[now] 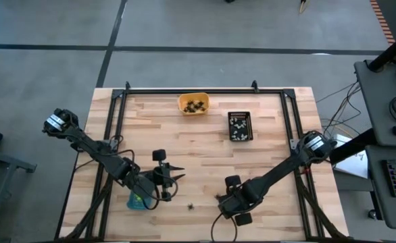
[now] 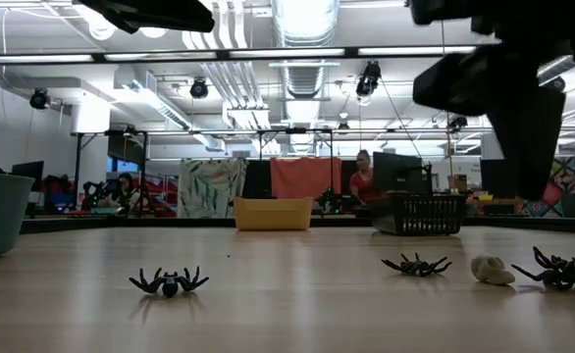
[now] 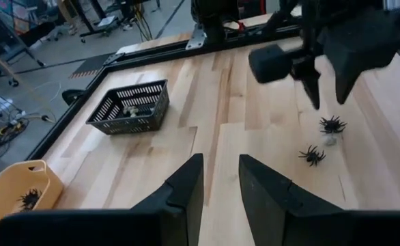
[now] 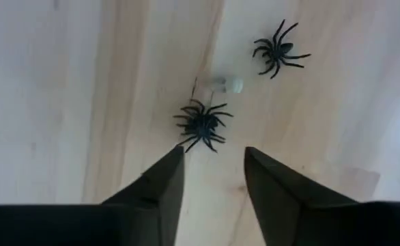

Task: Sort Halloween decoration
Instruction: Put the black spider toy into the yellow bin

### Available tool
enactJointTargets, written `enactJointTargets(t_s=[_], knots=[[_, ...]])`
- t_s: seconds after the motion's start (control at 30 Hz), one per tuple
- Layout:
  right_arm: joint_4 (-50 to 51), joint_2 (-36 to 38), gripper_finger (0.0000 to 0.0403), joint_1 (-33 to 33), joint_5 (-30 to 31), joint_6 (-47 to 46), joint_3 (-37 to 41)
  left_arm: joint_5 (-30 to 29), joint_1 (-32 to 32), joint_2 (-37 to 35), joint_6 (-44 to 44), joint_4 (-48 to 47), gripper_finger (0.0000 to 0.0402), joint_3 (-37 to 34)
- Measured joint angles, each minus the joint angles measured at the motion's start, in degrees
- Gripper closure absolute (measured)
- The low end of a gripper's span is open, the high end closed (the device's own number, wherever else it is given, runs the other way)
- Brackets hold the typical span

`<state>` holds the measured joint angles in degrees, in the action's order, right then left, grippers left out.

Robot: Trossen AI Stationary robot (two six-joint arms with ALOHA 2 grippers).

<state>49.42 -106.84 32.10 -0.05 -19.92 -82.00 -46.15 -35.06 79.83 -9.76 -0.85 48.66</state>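
A black spider (image 4: 201, 124) lay on the worktop (image 1: 272, 145) just ahead of the right end effector (image 4: 213, 160), at twelve o'clock between its parted, empty fingers; a whitish trinket (image 4: 226, 85) touched it beyond; left end effector (image 3: 220, 179) stood farther off, slightly open, empty.

The worktop (image 1: 205, 145) is showing pale, smooth wood planks framed by dark metal rails (image 1: 205, 88). The black spiders (image 4: 201, 124) are looking like glossy plastic; the black basket (image 3: 132, 108) is showing matt plastic mesh.
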Motion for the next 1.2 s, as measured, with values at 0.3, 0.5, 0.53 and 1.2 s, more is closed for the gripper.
enactJointTargets(t_s=[0.3,0.5,0.53,1.2], knots=[[-1.13,-2.81,0.0224,-0.09,-0.33,-3.06,0.09,-0.04,0.20,0.00,3.01,0.44,0.0326,0.02],[-2.35,-4.70,0.0230,-0.11,-1.49,-3.71,0.11,-0.05,0.38,0.00,4.43,0.92,0.0326,0.02],[-2.35,-4.80,0.0232,-0.11,-1.49,-4.07,0.12,-0.04,0.40,0.00,4.55,1.09,0.0326,0.03],[-5.99,-4.20,0.0393,-0.53,-1.46,-3.05,2.83,-0.04,0.67,0.00,4.76,1.34,0.0326,0.04]])
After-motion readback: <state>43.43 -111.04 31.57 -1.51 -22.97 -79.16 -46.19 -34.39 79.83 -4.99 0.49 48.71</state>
